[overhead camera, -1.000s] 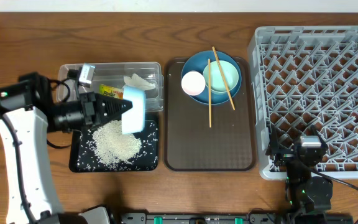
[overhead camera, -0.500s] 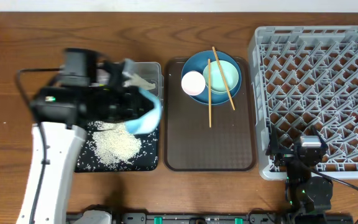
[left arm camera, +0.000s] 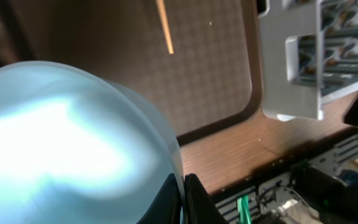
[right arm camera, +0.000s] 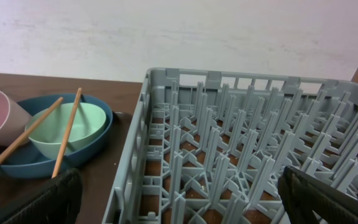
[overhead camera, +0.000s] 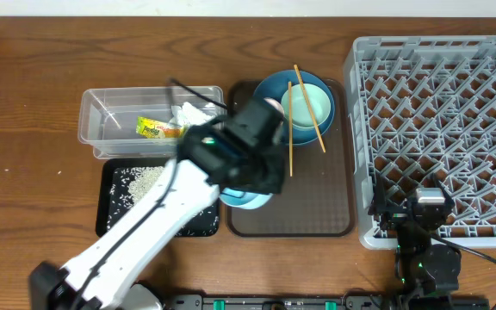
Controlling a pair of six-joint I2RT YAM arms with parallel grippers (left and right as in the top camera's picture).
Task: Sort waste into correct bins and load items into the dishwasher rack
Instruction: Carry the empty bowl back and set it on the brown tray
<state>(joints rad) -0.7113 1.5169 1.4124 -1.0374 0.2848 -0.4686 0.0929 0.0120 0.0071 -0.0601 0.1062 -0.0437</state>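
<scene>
Light blue bowl (overhead camera: 246, 200) was tipped over the black tray (overhead camera: 108, 226) a second ago. Now my left hand (left arm camera: 183, 202), clamped on its rim, has swung it right, over the near-left corner of the brown serving tray (overhead camera: 317, 198). With the rice (overhead camera: 145, 179) lying on the black tray, I judge the emptying done and the serving tray next. Overhead, the arm hides the grip; the wrist view is mostly blurred bowl. My right hand (right arm camera: 180, 202) sits open and empty by the rack.

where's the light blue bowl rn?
Overhead view: the light blue bowl is gripped in the left hand, over the brown serving tray at its left edge, next to the black tray.
</scene>
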